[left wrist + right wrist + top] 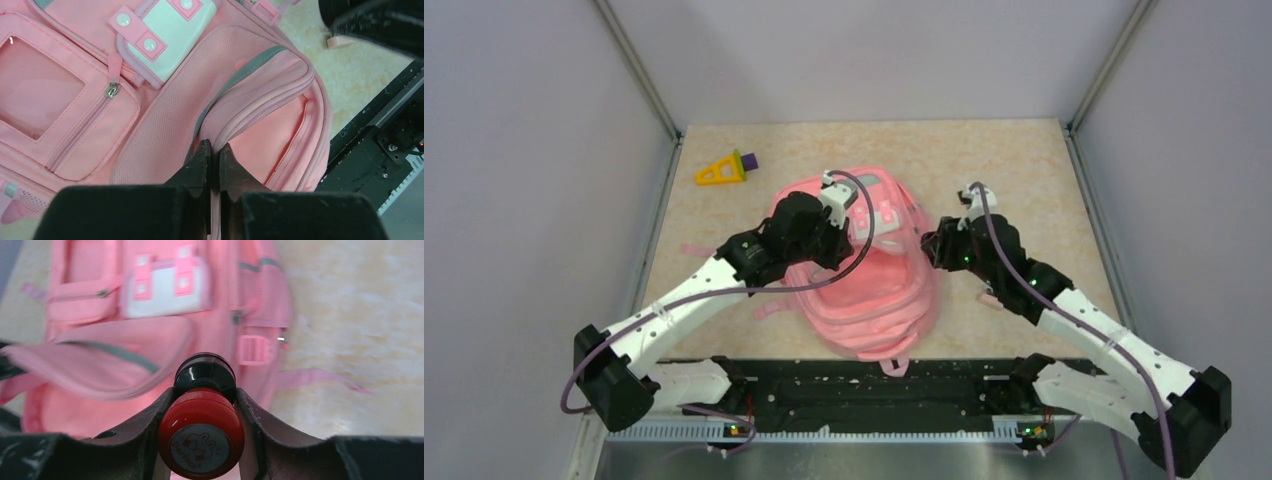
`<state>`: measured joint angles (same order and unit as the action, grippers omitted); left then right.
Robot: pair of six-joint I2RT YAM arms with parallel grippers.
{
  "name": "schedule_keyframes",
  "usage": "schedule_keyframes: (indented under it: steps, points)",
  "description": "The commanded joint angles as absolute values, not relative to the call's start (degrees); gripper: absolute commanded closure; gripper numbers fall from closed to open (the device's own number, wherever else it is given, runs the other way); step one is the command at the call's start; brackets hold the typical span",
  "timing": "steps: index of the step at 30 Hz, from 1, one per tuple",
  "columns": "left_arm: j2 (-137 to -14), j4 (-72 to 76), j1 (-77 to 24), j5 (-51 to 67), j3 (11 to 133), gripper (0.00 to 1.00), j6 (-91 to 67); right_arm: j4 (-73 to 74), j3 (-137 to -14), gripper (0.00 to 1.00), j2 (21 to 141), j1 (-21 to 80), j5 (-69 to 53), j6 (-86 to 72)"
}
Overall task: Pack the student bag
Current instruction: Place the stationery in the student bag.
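Observation:
The student bag point(876, 292) is a soft pink backpack lying flat in the middle of the table, with its white patch pocket point(167, 27) facing up. My left gripper point(212, 150) is shut on the zippered fabric edge of the bag point(260, 115) and holds that flap up. My right gripper point(205, 392) hovers just right of the bag point(150, 340), shut on a round stamp point(201, 432). The stamp has a red body, a black end and a bunny label. In the top view the right gripper point(936, 246) is at the bag's right edge.
A yellow triangular toy with a purple block point(724, 168) lies at the far left of the table. A black rail point(874, 385) runs along the near edge. A pink strap point(320, 377) trails onto the table right of the bag. Grey walls enclose the sides.

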<state>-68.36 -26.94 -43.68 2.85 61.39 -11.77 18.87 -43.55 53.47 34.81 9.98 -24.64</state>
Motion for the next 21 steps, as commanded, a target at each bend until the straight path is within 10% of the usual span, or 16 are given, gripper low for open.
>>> schedule_keyframes:
  steps: [1,21]
  points:
    - [-64.7,-18.9,-41.2,3.1,62.6,1.0,-12.9,8.9,-44.4,0.88,53.8,45.0,10.6,-25.4]
    - [-66.2,-19.2,-37.2,9.6,66.4,1.0,-14.0,-9.3,-42.1,0.9,62.9,66.4,22.5,-24.2]
